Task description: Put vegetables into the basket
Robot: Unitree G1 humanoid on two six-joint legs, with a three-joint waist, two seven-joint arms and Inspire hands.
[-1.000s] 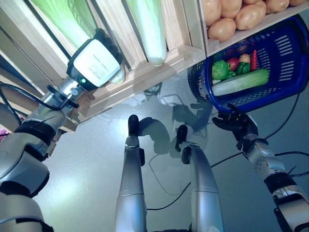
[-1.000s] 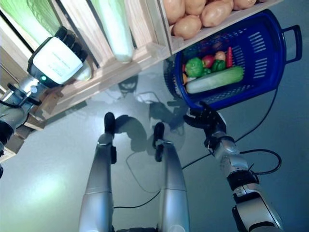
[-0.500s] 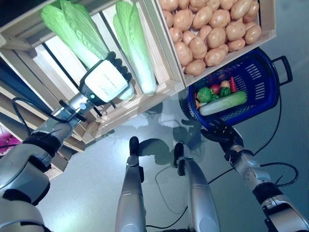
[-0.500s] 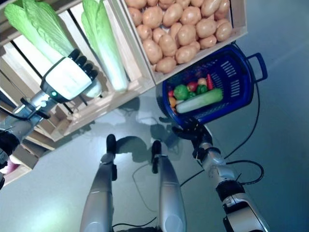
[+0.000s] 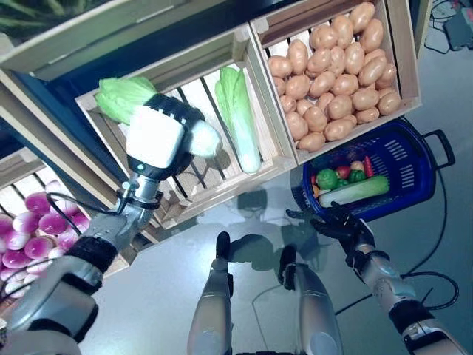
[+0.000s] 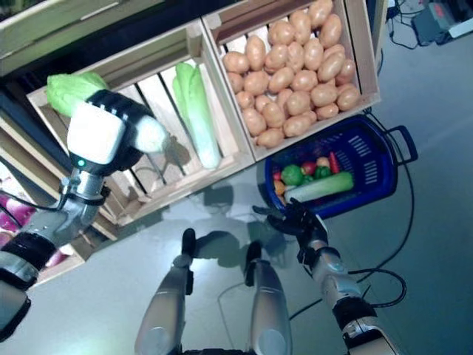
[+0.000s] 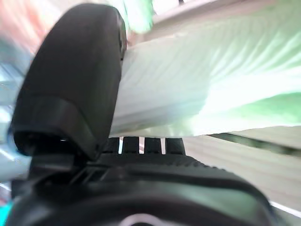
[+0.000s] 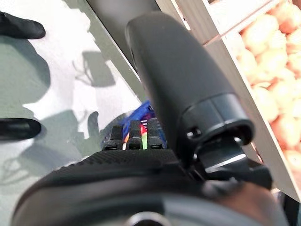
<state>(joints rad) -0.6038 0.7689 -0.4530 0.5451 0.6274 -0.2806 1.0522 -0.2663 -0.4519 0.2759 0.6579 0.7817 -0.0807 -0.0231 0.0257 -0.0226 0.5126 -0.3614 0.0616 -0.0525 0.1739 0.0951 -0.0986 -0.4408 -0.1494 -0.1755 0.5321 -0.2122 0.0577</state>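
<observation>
Crates of slatted wood fill the shelf ahead of my fingers: the potato crate (image 5: 336, 81) and, beside it, the cabbage crate (image 5: 214, 140), where a second napa cabbage (image 5: 239, 118) lies. Below the potatoes, on the floor, sits the blue basket (image 5: 414, 166), already holding a napa cabbage, a green pepper (image 5: 326, 178) and small red pieces.

My left hand (image 5: 159, 140) is raised at the cabbage crate with its fingers (image 7: 141, 145) and thumb wrapped around the middle of a napa cabbage (image 5: 124, 96); the pale stalk end sticks out on one side and the leafy end on the other. My right hand (image 5: 341, 222) is at the basket's near rim; it is open and does not grip.

To do this carry well, I judge I should keep the wrap firm on the cabbage, lift clear of the crate's front rail, then swing across low and release above the napa cabbage in the basket.
</observation>
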